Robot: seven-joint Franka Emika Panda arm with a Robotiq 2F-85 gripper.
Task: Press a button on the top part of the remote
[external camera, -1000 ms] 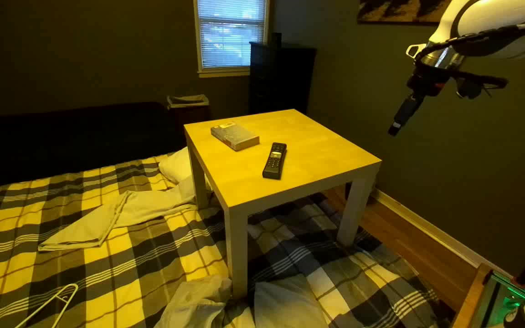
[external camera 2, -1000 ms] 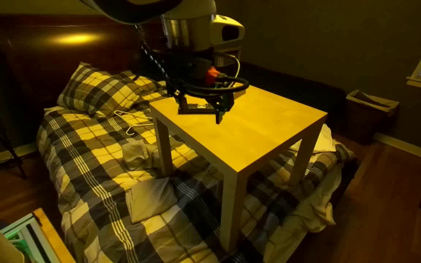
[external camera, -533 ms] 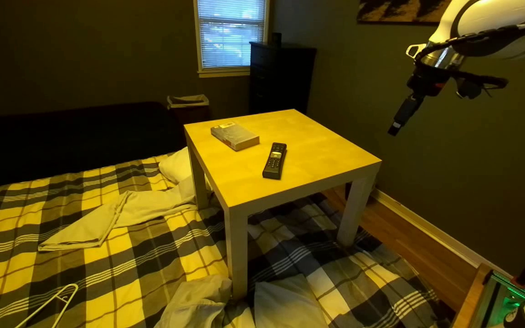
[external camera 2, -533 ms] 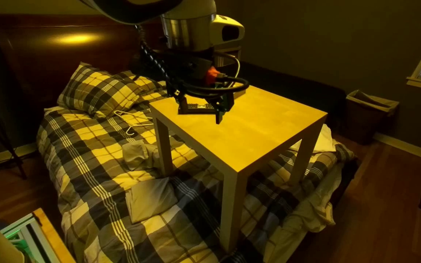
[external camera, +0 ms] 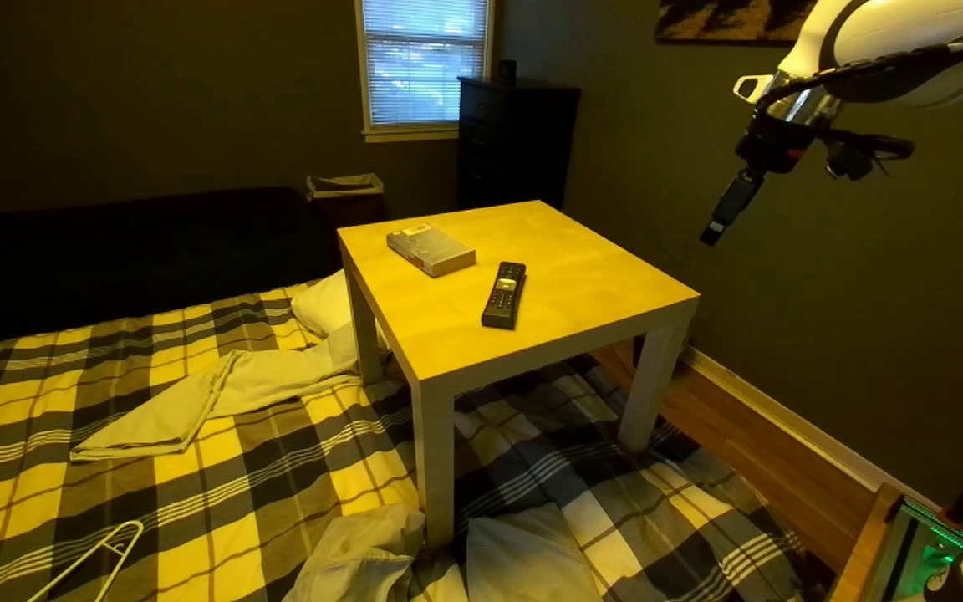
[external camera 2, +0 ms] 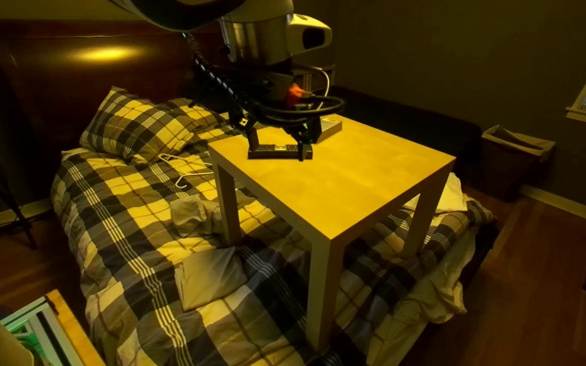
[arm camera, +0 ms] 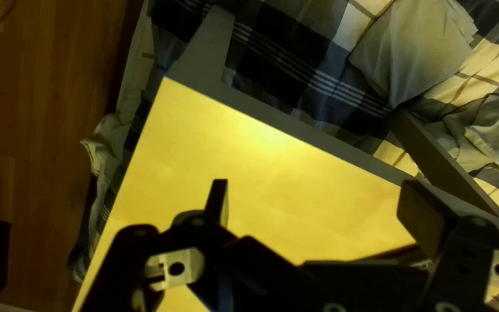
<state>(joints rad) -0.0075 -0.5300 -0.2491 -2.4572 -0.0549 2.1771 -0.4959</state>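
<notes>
The remote is a slim black bar with a small light screen. It lies flat on the yellow-topped table. My gripper is in the air, to the right of the table in this exterior view and well apart from the remote. In an exterior view the gripper overlaps the remote, whose long side shows behind the fingers. In the wrist view the gripper is open with nothing between its fingers. Only a dark edge of the remote shows there; the gripper body hides the rest.
A flat grey box lies on the table beside the remote; it also shows in an exterior view. The table stands on a bed with a plaid cover. A white hanger and grey cloths lie on the bed.
Over the last half second my gripper has moved a little left in an exterior view, and up in the exterior view where it overlaps the remote. The remote and box have not moved.
</notes>
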